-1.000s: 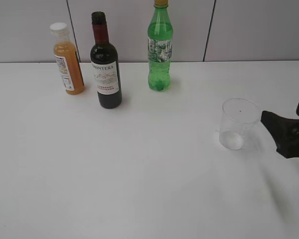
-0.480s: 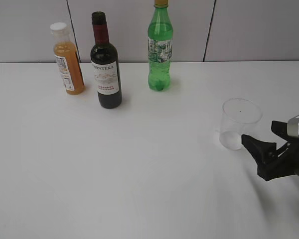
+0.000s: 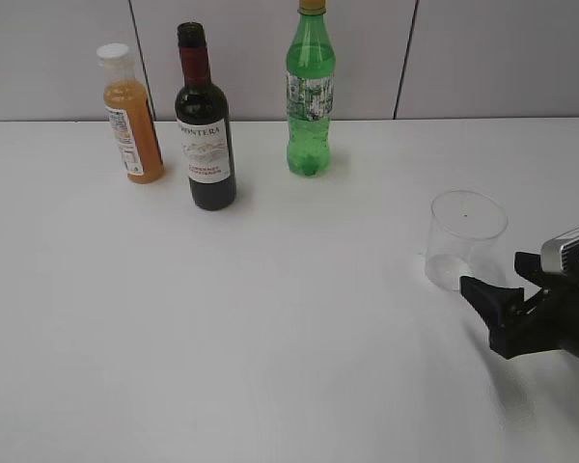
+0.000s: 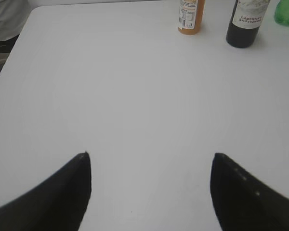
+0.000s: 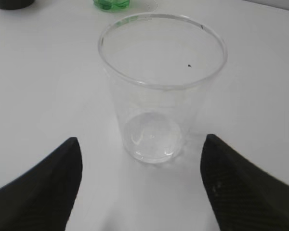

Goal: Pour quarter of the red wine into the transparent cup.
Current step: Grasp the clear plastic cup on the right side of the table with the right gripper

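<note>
The red wine bottle (image 3: 205,135), dark with a white label, stands upright at the back left; its base shows in the left wrist view (image 4: 246,25). The empty transparent cup (image 3: 461,241) stands upright on the right and fills the right wrist view (image 5: 160,91). My right gripper (image 3: 500,285) is open, low over the table, just in front and to the right of the cup, with its fingers (image 5: 48,187) short of the cup's sides. My left gripper (image 4: 150,159) is open and empty over bare table, far from the bottles; it is out of the exterior view.
An orange juice bottle (image 3: 131,116) stands left of the wine bottle and a green soda bottle (image 3: 311,96) to its right, all near the back wall. The white table (image 3: 270,318) spreads between the bottles and the cup.
My right gripper has moved in from the right edge, down and to the left, toward the near side of the cup. The cup and bottles have not moved.
</note>
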{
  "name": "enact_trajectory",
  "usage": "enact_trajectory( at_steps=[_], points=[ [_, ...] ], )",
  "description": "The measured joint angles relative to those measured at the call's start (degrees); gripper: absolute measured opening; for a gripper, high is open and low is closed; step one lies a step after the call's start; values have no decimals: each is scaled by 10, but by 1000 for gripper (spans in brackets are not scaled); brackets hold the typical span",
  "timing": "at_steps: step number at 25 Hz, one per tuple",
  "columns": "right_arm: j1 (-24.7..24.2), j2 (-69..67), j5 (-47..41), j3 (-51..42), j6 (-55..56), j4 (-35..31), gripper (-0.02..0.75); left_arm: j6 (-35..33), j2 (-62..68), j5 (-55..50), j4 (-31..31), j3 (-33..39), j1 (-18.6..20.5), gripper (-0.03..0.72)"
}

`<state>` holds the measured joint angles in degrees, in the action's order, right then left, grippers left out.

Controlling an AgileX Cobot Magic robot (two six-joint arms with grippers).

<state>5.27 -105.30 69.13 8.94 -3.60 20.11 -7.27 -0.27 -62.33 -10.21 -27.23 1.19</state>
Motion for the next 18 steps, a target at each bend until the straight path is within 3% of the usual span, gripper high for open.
enact_trajectory(
  at_steps=[14,18],
  points=[
    [0,-77,0,59,24,5,614,0,0,0,0,0,0,589],
    [0,-99,0,67,16,4,659,0,0,0,0,0,0,589]
  ],
)
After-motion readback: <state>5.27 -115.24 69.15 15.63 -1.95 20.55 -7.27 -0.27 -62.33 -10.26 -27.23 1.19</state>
